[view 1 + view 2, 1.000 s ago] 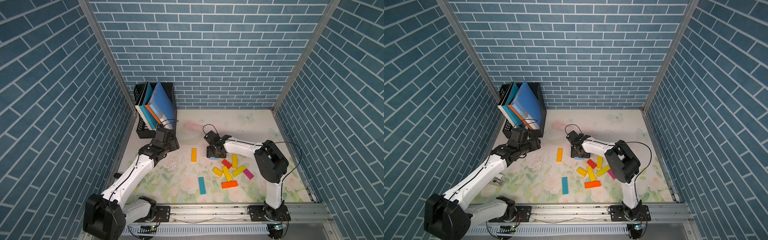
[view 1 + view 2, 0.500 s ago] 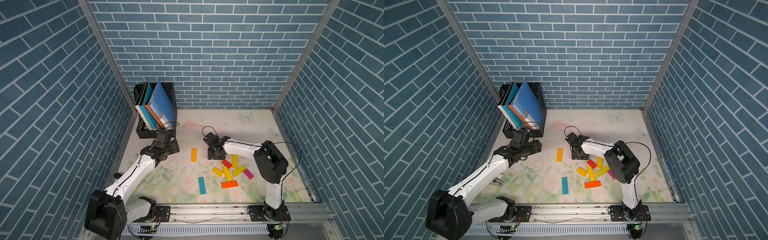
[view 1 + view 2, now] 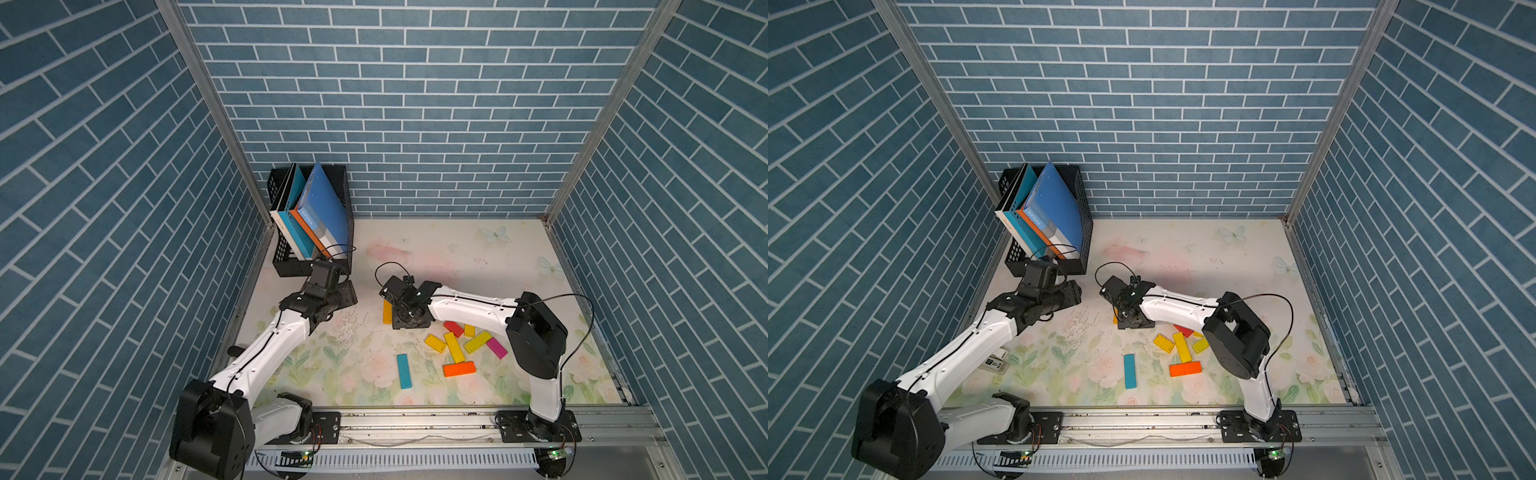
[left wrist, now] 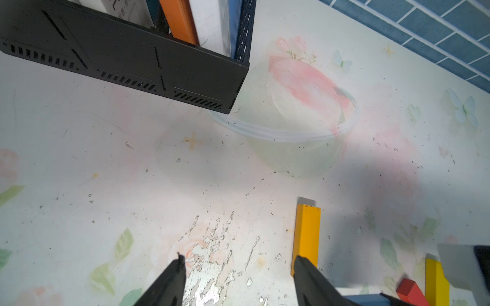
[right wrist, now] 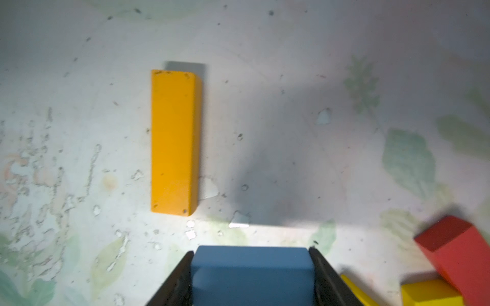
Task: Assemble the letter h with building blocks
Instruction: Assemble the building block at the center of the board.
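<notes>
Blue brick walls box in a floral tabletop (image 3: 457, 249). The right pincer (image 5: 251, 251) is clamped on a short blue block (image 5: 252, 275), one jaw on each of two opposite sides, low and near the amber block (image 5: 173, 140). The blue block looks light, rigid and smooth-painted, so a square hold on its two ends seems best. The right arm stretches forward, wrist tipped down. The left pincer (image 4: 238, 257) hangs open and empty by the crate (image 3: 291, 266). Spare blocks (image 3: 461, 345) lie nearby.

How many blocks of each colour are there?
Yellow blocks: 4
Amber block: 1
Orange block: 1
Red block: 1
Magenta block: 1
Teal block: 1
Blue block: 1
Total: 10
</notes>
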`<state>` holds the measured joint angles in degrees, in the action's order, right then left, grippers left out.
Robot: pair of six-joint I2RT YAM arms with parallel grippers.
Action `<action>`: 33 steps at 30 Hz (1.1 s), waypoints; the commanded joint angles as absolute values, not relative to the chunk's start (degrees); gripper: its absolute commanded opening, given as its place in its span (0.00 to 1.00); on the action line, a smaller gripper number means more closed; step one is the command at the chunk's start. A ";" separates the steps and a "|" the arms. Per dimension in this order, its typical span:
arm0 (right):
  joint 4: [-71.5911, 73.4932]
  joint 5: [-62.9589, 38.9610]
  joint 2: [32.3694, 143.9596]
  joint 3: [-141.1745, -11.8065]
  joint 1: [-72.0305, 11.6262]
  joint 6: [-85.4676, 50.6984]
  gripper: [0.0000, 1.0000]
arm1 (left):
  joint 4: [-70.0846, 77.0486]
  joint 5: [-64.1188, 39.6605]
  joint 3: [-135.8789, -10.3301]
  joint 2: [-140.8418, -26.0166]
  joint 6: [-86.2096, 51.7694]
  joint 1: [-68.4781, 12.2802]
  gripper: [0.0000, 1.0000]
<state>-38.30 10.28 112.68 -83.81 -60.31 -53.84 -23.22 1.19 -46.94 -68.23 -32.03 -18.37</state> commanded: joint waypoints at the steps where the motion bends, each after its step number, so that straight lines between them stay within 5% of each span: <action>1: -37.95 9.21 116.02 -85.49 -60.78 -57.68 0.36 | -23.01 0.97 -46.32 -68.23 -30.94 -17.70 0.70; 5: -38.40 8.87 120.00 -89.88 -62.04 -58.14 0.37 | -23.03 1.04 -45.89 -68.03 -30.61 -17.27 0.70; 12: -38.66 7.98 121.43 -89.21 -62.23 -58.89 0.70 | -22.16 0.41 -44.68 -68.35 -30.76 -16.61 0.70; 18: -37.44 6.44 119.96 -87.40 -63.12 -57.97 0.75 | -22.06 0.28 -44.52 -68.64 -30.70 -16.28 0.69; 20: -37.49 6.42 120.31 -87.76 -63.44 -57.66 0.73 | -22.07 0.29 -44.47 -68.56 -30.61 -16.17 0.69; 24: -37.33 5.91 121.43 -88.91 -63.53 -57.72 0.52 | -22.06 0.18 -44.21 -68.59 -30.67 -15.91 0.69; 33: -39.17 8.04 123.33 -91.60 -62.84 -59.94 0.42 | -22.07 0.00 -44.02 -68.53 -30.35 -15.56 0.68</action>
<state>-37.04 7.46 121.36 -89.76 -63.07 -57.74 -21.98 0.10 -44.95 -68.25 -31.16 -16.05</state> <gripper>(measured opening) 0.618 0.686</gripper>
